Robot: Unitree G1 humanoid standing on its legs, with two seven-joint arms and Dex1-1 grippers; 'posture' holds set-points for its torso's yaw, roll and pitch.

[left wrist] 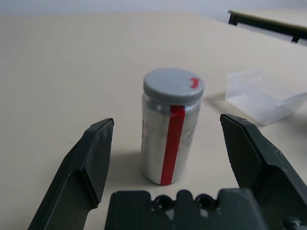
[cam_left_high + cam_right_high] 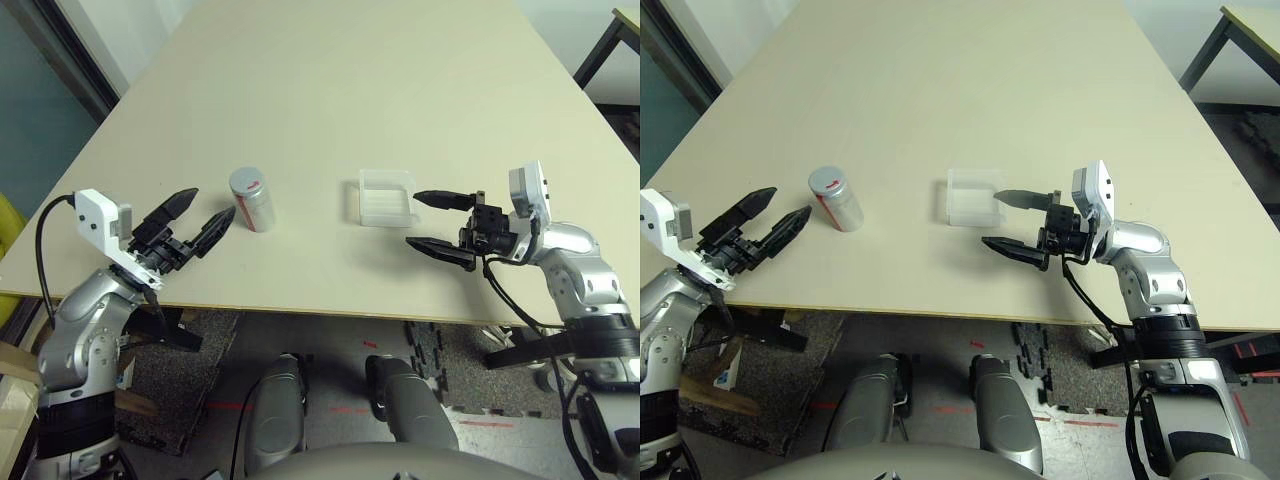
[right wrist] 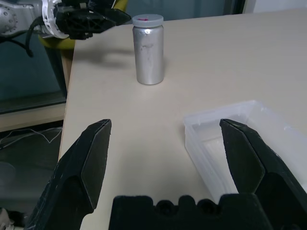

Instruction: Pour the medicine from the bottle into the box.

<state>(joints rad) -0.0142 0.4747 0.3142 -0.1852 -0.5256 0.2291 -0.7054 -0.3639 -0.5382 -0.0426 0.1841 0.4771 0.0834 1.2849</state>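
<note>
Bottle upright on the bench, cap on, just ahead of the left pincer; fingers spread wide, nothing held. Box well apart from the bottle, just beside the right pincer, likewise spread and empty. Medicine hidden inside the bottle.

Likely trouble: a finger clipping the tall, narrow bottle on approach and toppling or rolling it. Cap on, so no pouring without unscrewing. Light clear box easily nudged by the right fingers. Tiny pill prone to bouncing off the shallow rim.
</note>
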